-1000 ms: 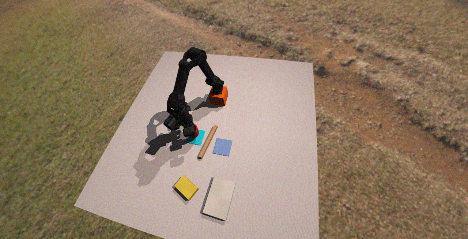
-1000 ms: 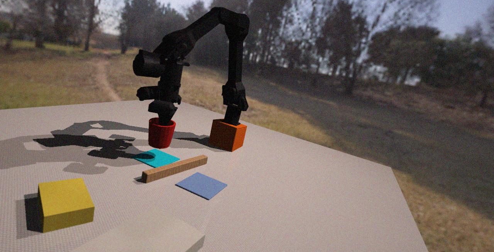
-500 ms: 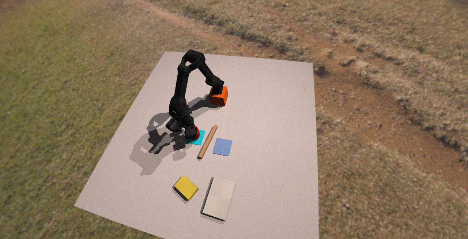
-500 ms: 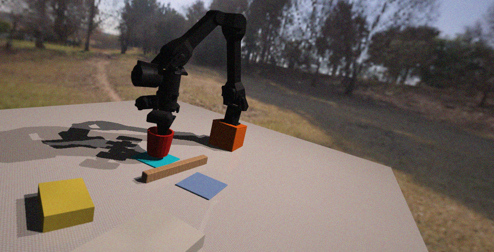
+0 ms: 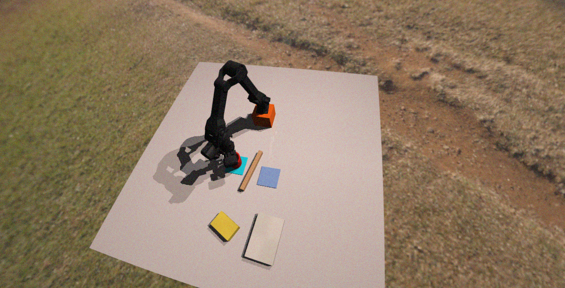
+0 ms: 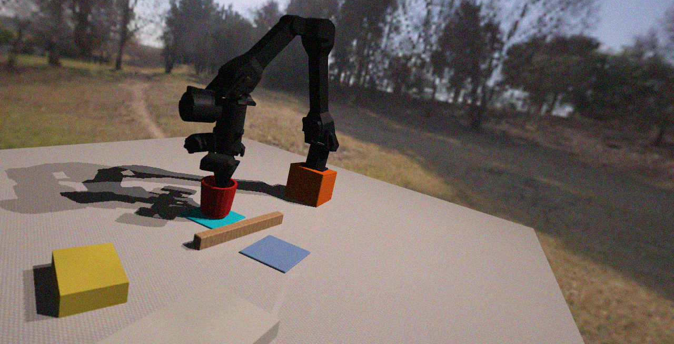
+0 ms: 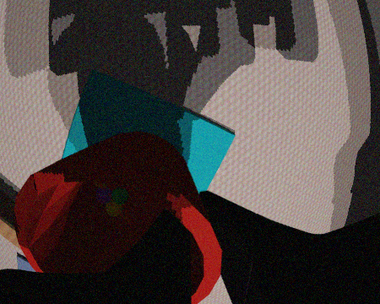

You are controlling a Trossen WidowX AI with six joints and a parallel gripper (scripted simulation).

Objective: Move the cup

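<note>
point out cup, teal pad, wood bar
cup [image 6: 217, 202], exterior view, on its red side wall
teal pad [image 6: 221, 219], exterior view, on the bare corner in front of the cup
wood bar [image 6: 238, 231], exterior view, mid-length on its side face
</note>
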